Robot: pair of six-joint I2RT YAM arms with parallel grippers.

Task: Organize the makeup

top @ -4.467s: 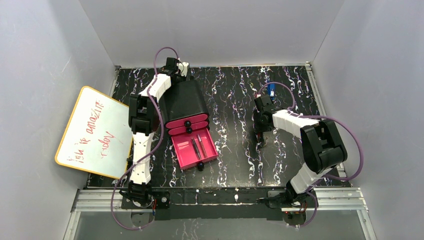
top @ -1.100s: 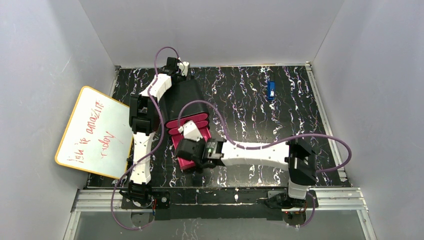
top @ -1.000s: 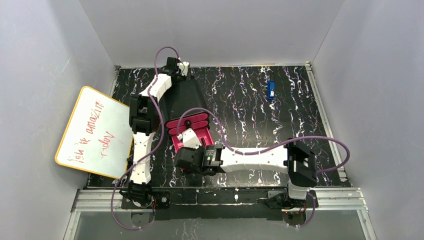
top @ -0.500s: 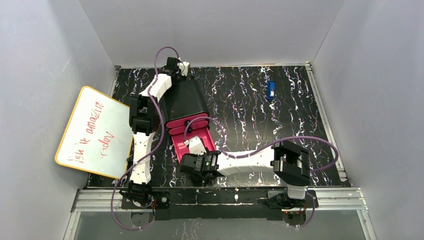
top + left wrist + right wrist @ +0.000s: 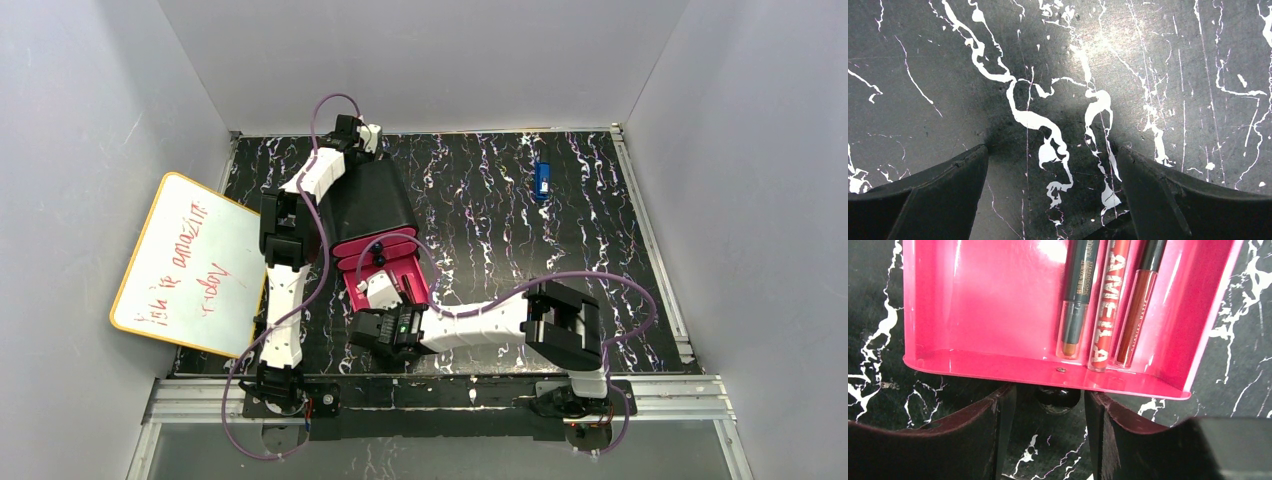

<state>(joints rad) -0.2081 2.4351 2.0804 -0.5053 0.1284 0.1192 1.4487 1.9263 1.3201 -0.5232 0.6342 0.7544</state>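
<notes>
The black box (image 5: 370,195) has its lowest pink drawer (image 5: 998,305) pulled out; it also shows in the top view (image 5: 412,272). Three makeup sticks lie side by side in it: a dark grey one (image 5: 1077,295), a red lettered one (image 5: 1107,300) and a dark-red one (image 5: 1137,302). My right gripper (image 5: 1049,396) is open at the drawer's front, with a finger on each side of its black knob (image 5: 1058,399) and not clamping it; it also shows in the top view (image 5: 385,328). My left gripper (image 5: 1051,150) is open and empty over bare table behind the box. The peach disc, the compact and the palette are out of view.
A small blue rectangular object (image 5: 542,180) lies at the far right of the black marbled table (image 5: 480,220). A whiteboard (image 5: 190,265) with red writing leans at the left wall. The grey walls close in on three sides.
My right arm came from the table's right side to the drawer, and a third stick now lies in it. In the last second the gripper drew back to the drawer's front knob. The left arm is still.
</notes>
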